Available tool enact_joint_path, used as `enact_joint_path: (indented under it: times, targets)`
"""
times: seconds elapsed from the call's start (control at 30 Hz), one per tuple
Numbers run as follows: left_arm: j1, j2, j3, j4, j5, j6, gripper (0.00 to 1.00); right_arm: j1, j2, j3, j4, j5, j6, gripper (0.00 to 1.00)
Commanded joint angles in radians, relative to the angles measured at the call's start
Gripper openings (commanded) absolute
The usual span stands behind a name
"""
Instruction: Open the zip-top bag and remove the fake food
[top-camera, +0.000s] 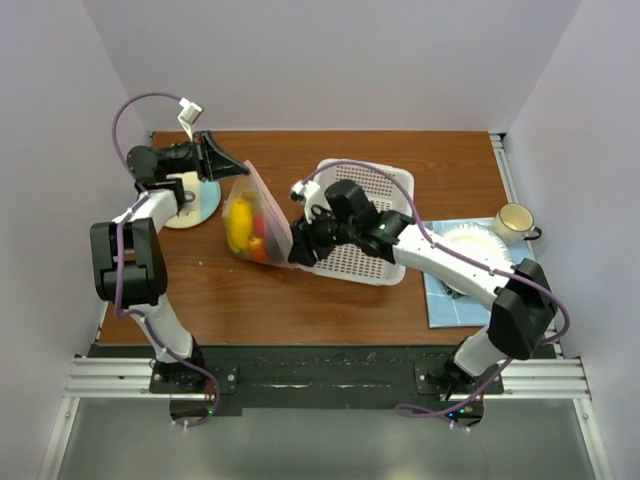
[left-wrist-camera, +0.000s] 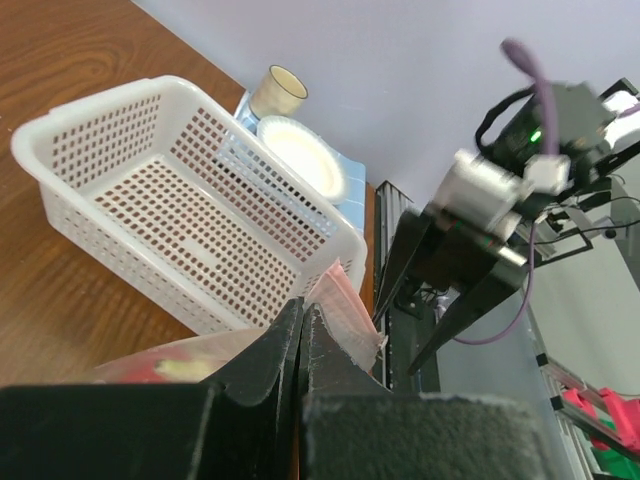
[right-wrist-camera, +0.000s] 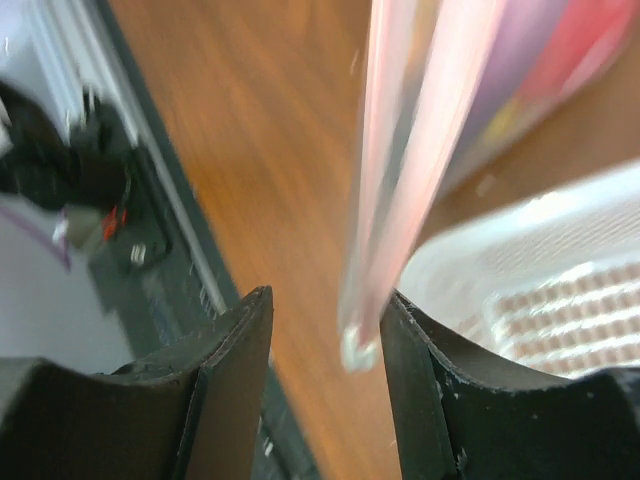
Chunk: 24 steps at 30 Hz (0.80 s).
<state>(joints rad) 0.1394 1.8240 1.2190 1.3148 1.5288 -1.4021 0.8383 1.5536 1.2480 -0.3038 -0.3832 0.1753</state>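
The clear zip-top bag (top-camera: 258, 222) hangs tilted above the table, and its pink zipper strip (top-camera: 272, 215) runs down to the right. Inside it I see fake food (top-camera: 243, 228), yellow and red. My left gripper (top-camera: 222, 165) is shut on the upper end of the strip; in the left wrist view the jaws (left-wrist-camera: 302, 305) pinch the pink edge (left-wrist-camera: 352, 312). At the strip's lower end my right gripper (top-camera: 297, 248) stands open. The strip (right-wrist-camera: 400, 220) passes between its fingers (right-wrist-camera: 325, 310), close to the right one, not pinched.
A white perforated basket (top-camera: 375, 225) sits just to the right of the bag, under the right arm. Further right a white plate (top-camera: 478, 245) lies on a blue cloth, with a cup (top-camera: 513, 222) beside it. A shiny disc (top-camera: 195, 207) lies under the left arm.
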Motion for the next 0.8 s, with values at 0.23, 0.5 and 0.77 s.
enact_joint_path:
  times: [0.23,0.5,0.77]
  targets:
    - [-0.017,-0.084,-0.105,0.583,0.156,0.035,0.00,-0.091,0.019,0.162,0.160,0.058,-0.013,0.54]
    - [-0.018,-0.088,-0.115,0.583,0.154,0.041,0.00,-0.091,0.121,0.183,0.192,0.000,0.026,0.51]
    - [-0.018,-0.081,-0.125,0.583,0.145,0.049,0.00,-0.091,0.146,0.194,0.236,-0.060,0.069,0.45]
